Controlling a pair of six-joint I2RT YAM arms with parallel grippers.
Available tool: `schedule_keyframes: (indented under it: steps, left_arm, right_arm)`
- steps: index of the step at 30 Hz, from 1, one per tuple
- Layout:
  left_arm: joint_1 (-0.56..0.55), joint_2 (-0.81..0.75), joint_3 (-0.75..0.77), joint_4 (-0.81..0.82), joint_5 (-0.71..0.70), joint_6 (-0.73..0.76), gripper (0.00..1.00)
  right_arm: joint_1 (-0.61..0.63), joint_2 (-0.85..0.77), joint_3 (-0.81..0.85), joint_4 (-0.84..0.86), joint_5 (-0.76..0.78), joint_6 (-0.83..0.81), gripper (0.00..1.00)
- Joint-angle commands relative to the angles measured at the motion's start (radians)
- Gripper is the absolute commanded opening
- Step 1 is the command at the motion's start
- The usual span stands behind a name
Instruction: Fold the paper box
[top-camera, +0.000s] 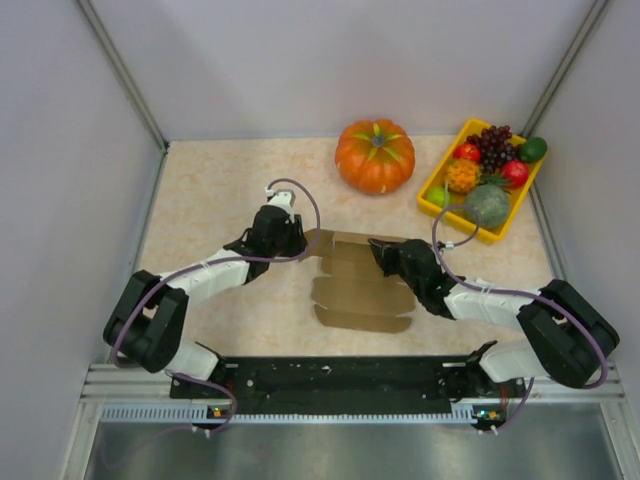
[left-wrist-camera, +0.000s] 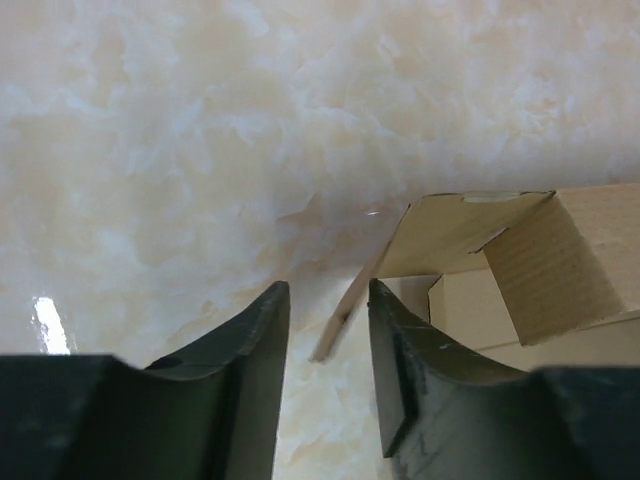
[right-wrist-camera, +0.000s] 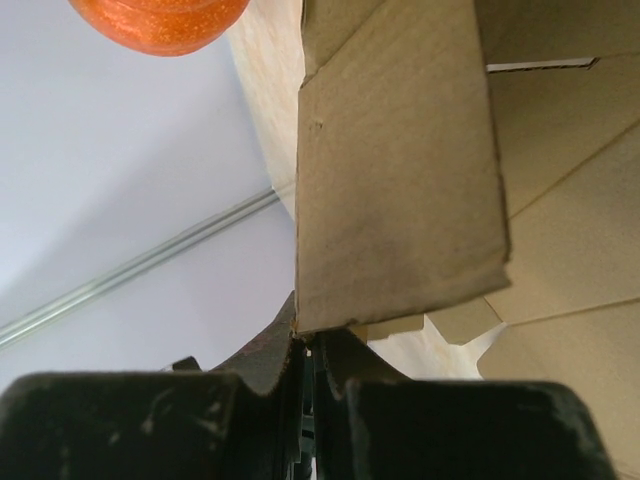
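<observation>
L fingers (left-wrist-camera: 250, 350) apart astride paper box (left-wrist-camera: 540, 260) flap edge; R fingers (right-wrist-camera: 265, 358) clamped on flap.

From above, the left gripper's (top-camera: 303, 240) fingertips are hidden under its own wrist at the paper box's (top-camera: 362, 290) left end. The right gripper's (top-camera: 377, 250) tips stand out dark against the cardboard. The right wrist view cuts off the pumpkin (right-wrist-camera: 160, 18) at its top edge, and the box runs past the right edge in both wrist views.
</observation>
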Motion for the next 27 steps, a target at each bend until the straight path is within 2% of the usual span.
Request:
schedule_keyframes:
  steps: [1, 4, 5, 8, 15, 21, 27]
  left_arm:
    - [0.003, 0.011, 0.042, 0.026, 0.016, 0.012, 0.3]
    - [0.0, -0.044, -0.04, 0.139, 0.041, -0.021, 0.19]
    - [-0.002, -0.056, -0.059, 0.161, 0.05, -0.034, 0.12]
    - [-0.016, -0.098, -0.105, 0.197, 0.042, -0.095, 0.0]
    - [-0.106, -0.171, -0.228, 0.316, 0.019, -0.232, 0.0]
    - [-0.172, -0.242, -0.266, 0.35, -0.01, -0.267, 0.0]
    - [-0.249, -0.191, -0.274, 0.401, -0.048, -0.276, 0.0]
  right_arm:
    - [-0.007, 0.001, 0.0, 0.08, 0.023, -0.058, 0.0]
    - [-0.005, -0.002, -0.036, 0.137, 0.033, -0.115, 0.0]
    - [-0.004, 0.001, -0.066, 0.205, 0.037, -0.129, 0.0]
    - [-0.001, 0.025, -0.12, 0.335, 0.054, -0.201, 0.0]
    - [0.013, 0.137, -0.142, 0.606, 0.069, -0.247, 0.0]
    - [0.018, 0.113, -0.145, 0.573, 0.08, -0.258, 0.0]
    - [0.022, 0.12, -0.158, 0.603, 0.065, -0.261, 0.0]
